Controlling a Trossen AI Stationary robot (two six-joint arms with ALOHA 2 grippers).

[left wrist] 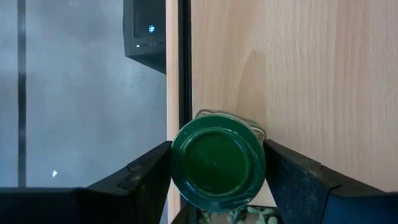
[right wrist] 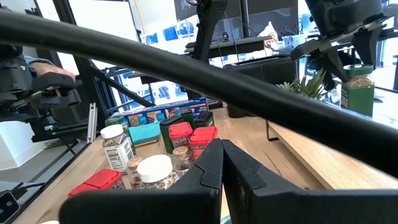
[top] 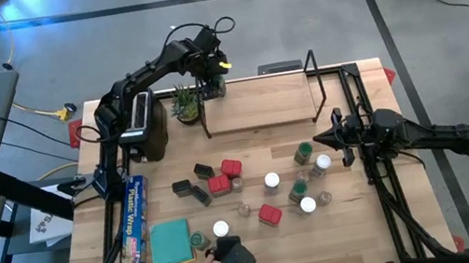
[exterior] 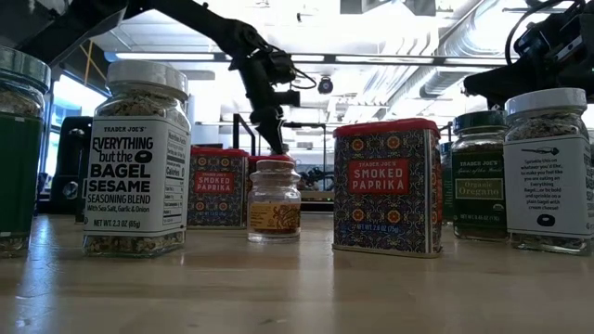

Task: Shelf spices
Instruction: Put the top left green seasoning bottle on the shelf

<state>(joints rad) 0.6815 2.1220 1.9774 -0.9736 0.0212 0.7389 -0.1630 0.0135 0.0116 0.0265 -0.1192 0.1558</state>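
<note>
Where shelf (top: 259, 109) ends, left gripper (left wrist: 217, 165) astride green-lidded jar (left wrist: 217, 163).

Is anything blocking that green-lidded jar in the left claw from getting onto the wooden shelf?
Nothing visible does. The left claw holds the green-lidded jar right at the shelf's left end, over bare wood. The potted plant stands just off that end, not on the plank.

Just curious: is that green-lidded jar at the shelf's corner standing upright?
Upright: the green-lidded jar shows its round lid face-on between the left end effector's fingers, on the shelf.
</note>
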